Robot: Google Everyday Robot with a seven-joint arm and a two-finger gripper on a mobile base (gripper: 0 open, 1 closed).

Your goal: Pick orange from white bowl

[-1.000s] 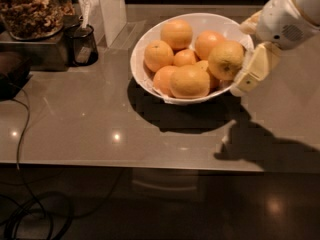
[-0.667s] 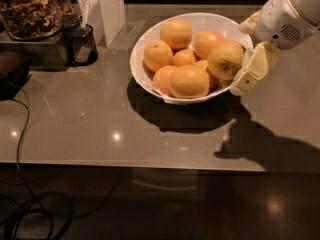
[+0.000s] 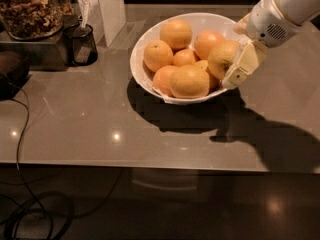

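Note:
The white bowl (image 3: pixel 150 81) stands on the grey counter, filled with several oranges. The orange (image 3: pixel 220 58), paler and more yellow with a small dark stem spot, sits at the bowl's right side on top of the others. My gripper (image 3: pixel 231 59) reaches in from the upper right. Its near finger (image 3: pixel 244 63) lies against the orange's right side, and the far finger (image 3: pixel 242 24) shows behind the orange at the bowl's rim. The fingers are open around the orange, which rests level with the other fruit.
A glass jar (image 3: pixel 30 9) of brown bits stands at the back left, with a black mesh cup (image 3: pixel 82 44) and a white box (image 3: pixel 111 9) beside it. A dark device (image 3: pixel 11 74) and its cable (image 3: pixel 20 134) lie at the left. The counter's front edge (image 3: pixel 150 165) runs across below.

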